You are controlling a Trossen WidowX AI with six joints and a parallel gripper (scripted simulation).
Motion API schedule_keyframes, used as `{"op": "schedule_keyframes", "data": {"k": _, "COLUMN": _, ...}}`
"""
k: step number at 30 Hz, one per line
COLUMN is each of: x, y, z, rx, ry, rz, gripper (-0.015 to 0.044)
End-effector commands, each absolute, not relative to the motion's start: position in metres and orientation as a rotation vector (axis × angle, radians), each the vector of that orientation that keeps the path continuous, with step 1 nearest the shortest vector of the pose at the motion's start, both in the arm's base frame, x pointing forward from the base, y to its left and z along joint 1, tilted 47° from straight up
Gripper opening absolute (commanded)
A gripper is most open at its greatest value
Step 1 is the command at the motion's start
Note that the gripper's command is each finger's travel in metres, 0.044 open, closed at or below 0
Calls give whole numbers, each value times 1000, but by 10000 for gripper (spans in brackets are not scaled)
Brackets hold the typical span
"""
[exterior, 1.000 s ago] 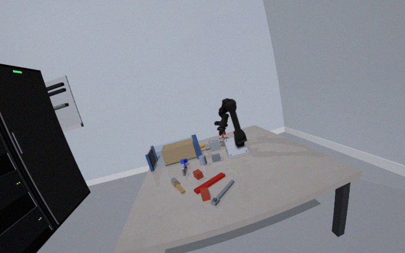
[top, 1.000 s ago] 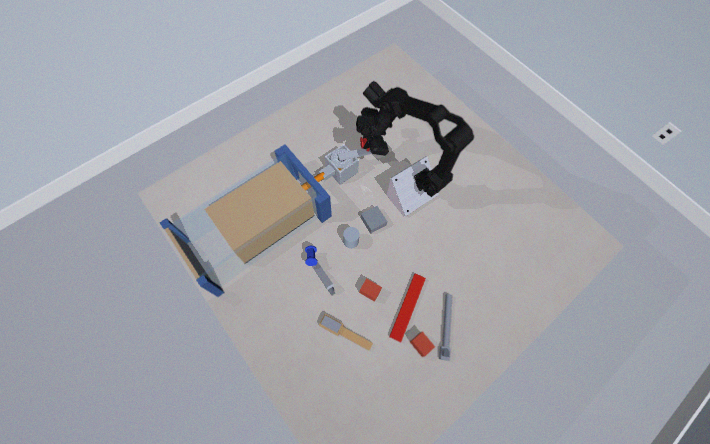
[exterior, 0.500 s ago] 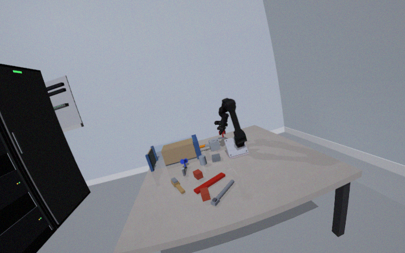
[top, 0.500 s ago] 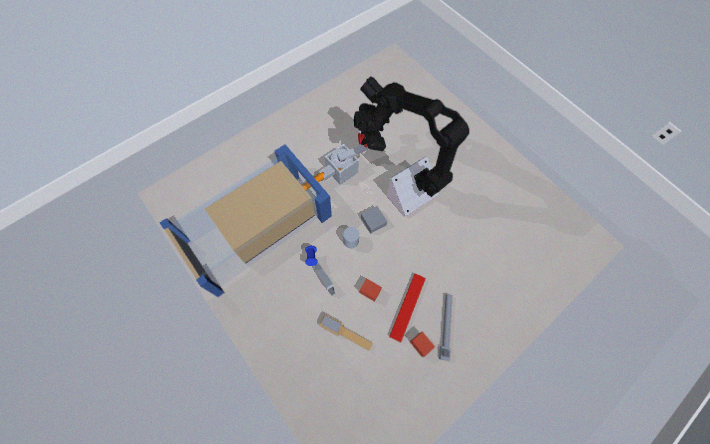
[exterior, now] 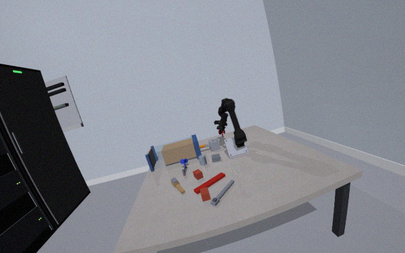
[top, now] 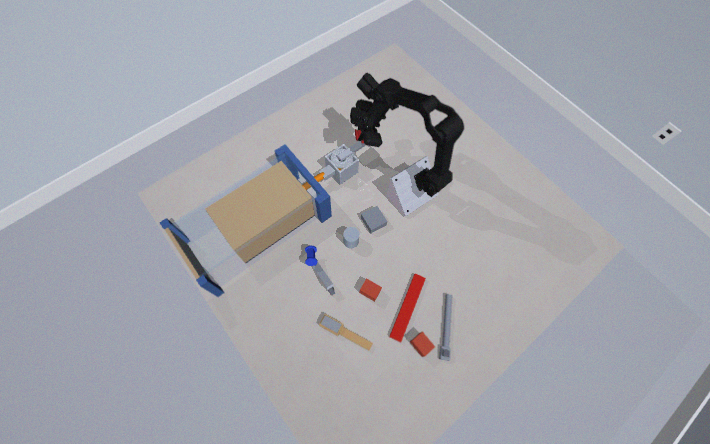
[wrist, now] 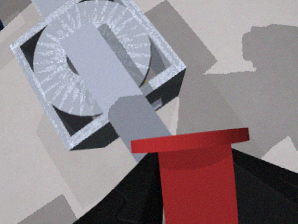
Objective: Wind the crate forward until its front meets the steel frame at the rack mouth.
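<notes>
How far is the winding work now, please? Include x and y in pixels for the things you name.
Done: the winch handle (top: pixel 356 146) (wrist: pixel 107 75) sits on top of the winch (top: pixel 342 165) (exterior: pixel 214 145) (wrist: pixel 176 80).
In hand: the gripper (top: pixel 362 135) (exterior: pixel 221 133) (wrist: pixel 185 159) grips its red knob (top: pixel 358 135) (exterior: pixel 222 133) (wrist: pixel 198 185).
Left: probably little or no winding, as the crate (top: pixel 261 206) (exterior: pixel 178 151) looks close to the blue frame (top: pixel 322 205) (exterior: pixel 197 145); contact is unclear. Then release and withdraw.

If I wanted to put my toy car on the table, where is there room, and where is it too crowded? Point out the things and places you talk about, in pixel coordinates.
There's a wide patch to the right of the grey wrench (top: pixel 446 322) (exterior: pixel 224 191) in the top view, below the robot's white base plate (top: pixel 406 206) (exterior: pixel 238 154). It's crowded where the red bar (top: pixel 407 307) (exterior: pixel 209 183) lies between two red blocks.
</notes>
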State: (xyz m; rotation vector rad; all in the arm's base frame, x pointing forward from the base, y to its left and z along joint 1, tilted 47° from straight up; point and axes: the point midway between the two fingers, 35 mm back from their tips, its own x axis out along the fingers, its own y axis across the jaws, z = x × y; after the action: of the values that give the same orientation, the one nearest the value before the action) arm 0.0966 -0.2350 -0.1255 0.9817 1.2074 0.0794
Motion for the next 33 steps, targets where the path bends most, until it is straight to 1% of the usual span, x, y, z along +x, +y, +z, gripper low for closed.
{"op": "schedule_keyframes", "data": {"k": 1, "x": 98, "y": -246, "z": -136, "rx": 948, "ry": 1214, "rz": 65, "gripper": 0}}
{"op": "schedule_keyframes", "data": {"k": 6, "x": 104, "y": -258, "z": -148, "rx": 947, "ry": 1213, "rz": 65, "gripper": 0}}
{"op": "schedule_keyframes", "data": {"k": 33, "x": 125, "y": -279, "z": -167, "rx": 945, "ry": 1212, "rz": 64, "gripper": 0}}
